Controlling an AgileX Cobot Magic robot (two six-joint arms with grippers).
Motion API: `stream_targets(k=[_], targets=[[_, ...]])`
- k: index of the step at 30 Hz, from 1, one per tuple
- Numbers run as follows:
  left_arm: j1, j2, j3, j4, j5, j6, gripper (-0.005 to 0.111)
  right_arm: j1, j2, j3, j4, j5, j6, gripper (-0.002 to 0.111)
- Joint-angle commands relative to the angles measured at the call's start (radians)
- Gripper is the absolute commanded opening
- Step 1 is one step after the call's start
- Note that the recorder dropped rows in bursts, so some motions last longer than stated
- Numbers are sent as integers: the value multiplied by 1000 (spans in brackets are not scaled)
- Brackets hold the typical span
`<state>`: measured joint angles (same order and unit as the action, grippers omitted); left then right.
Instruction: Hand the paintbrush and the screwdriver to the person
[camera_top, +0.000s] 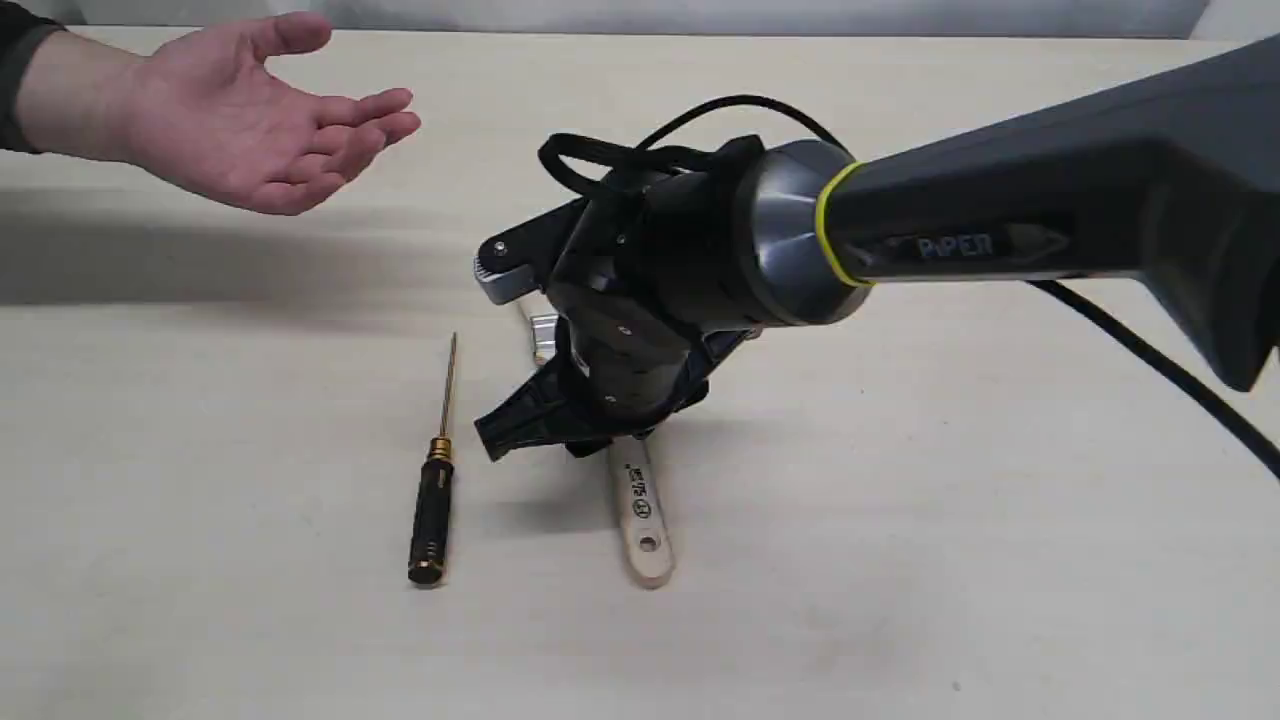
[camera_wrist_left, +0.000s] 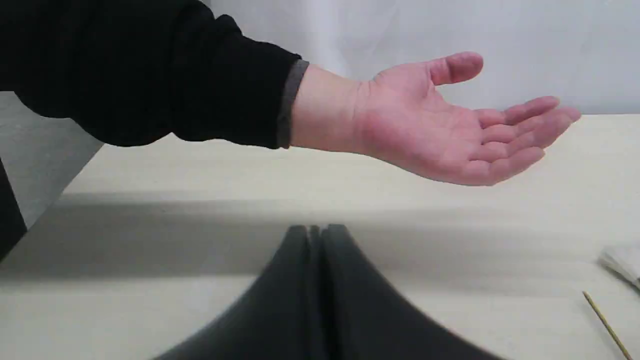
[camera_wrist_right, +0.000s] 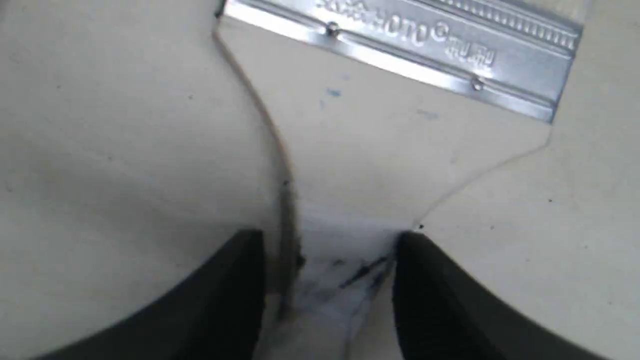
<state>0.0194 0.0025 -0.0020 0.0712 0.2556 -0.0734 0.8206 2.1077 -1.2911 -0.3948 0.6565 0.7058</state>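
Note:
The paintbrush (camera_top: 640, 520) lies flat on the table, its wooden handle pointing toward the front edge. My right gripper (camera_top: 590, 445) is down over the handle's neck, open, with one finger on each side. In the right wrist view the right gripper (camera_wrist_right: 330, 237) straddles the narrow handle below the silver ferrule (camera_wrist_right: 425, 45). The screwdriver (camera_top: 432, 500) lies just left of the brush, untouched, shaft pointing away. The person's hand (camera_top: 250, 120) hovers palm-up at the back left. My left gripper (camera_wrist_left: 315, 232) is shut and empty, facing that hand (camera_wrist_left: 440, 130).
The right arm (camera_top: 1000, 210) reaches in from the right above the table, its black cable (camera_top: 1160, 370) trailing beside it. The left wrist view catches the screwdriver's shaft tip (camera_wrist_left: 605, 325) and the pale bristles (camera_wrist_left: 622, 260). The table's back edge (camera_top: 700, 35) meets a pale wall.

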Motion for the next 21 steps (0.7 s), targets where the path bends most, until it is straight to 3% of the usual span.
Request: stream_targets(k=[1, 5, 7, 9, 14, 21], targets=[[-8, -2, 2, -2, -6, -2, 0, -7, 41, 13, 46, 37, -12, 37], [-8, -2, 2, -2, -6, -2, 0, -7, 41, 13, 63, 78, -19, 19], [-8, -2, 2, -2, -6, -2, 0, -7, 41, 13, 64, 102, -45, 17], [-8, -2, 2, -2, -6, -2, 0, -7, 41, 13, 75, 123, -66, 24], [-8, -2, 2, -2, -6, -2, 0, -7, 41, 13, 115, 134, -66, 53], [-8, -2, 2, -4, -4, -2, 0, -7, 41, 13, 147, 136, -66, 54]])
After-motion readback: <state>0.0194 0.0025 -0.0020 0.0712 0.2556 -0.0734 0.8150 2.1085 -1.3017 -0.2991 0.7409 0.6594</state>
